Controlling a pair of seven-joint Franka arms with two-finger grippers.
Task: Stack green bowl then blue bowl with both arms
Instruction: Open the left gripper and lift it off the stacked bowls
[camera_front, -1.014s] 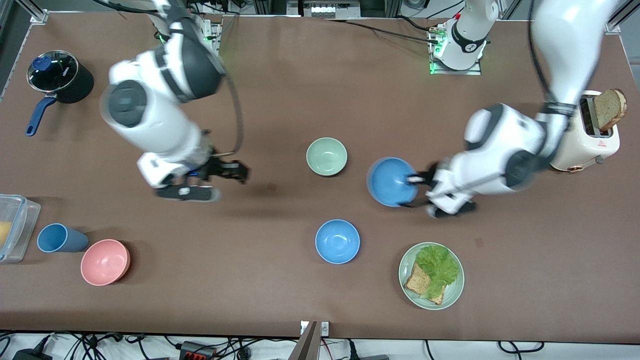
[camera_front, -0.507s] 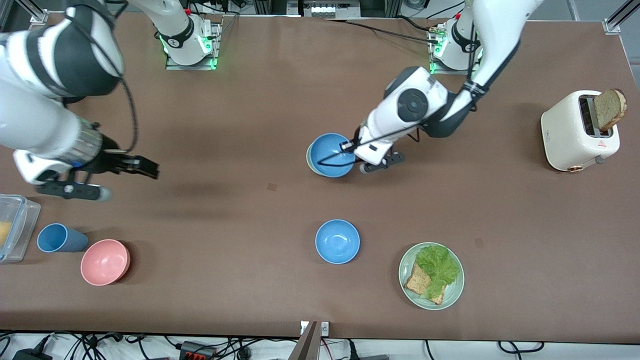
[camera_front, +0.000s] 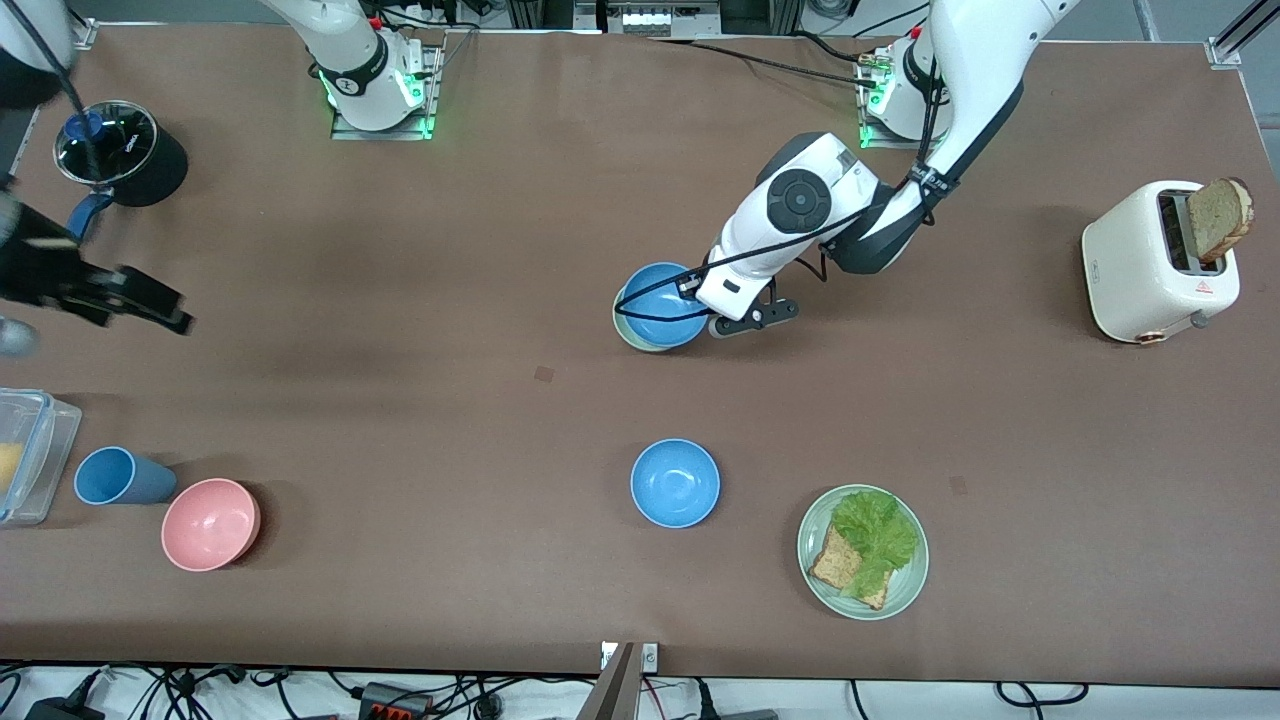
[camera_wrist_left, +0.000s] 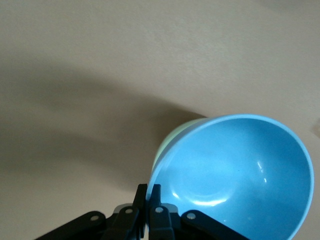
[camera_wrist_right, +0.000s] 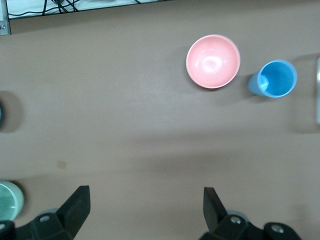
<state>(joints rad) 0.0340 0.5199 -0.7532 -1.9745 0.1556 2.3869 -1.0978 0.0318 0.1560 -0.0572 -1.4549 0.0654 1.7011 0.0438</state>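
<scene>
My left gripper is shut on the rim of a sky-blue bowl and holds it tilted in the pale green bowl at mid-table. Only a crescent of the green bowl's rim shows under it. In the left wrist view the fingers pinch the blue bowl's rim, with the green bowl peeking out beneath. My right gripper is open and empty, up over the right arm's end of the table; its view shows bare table between the fingers.
A second blue bowl sits nearer the front camera. A plate with lettuce and bread is beside it. A toaster stands at the left arm's end. A pot, blue cup, pink bowl and clear container are at the right arm's end.
My left gripper carried the blue bowl from beside the green bowl onto it. My right arm has swung away toward its own end of the table.
</scene>
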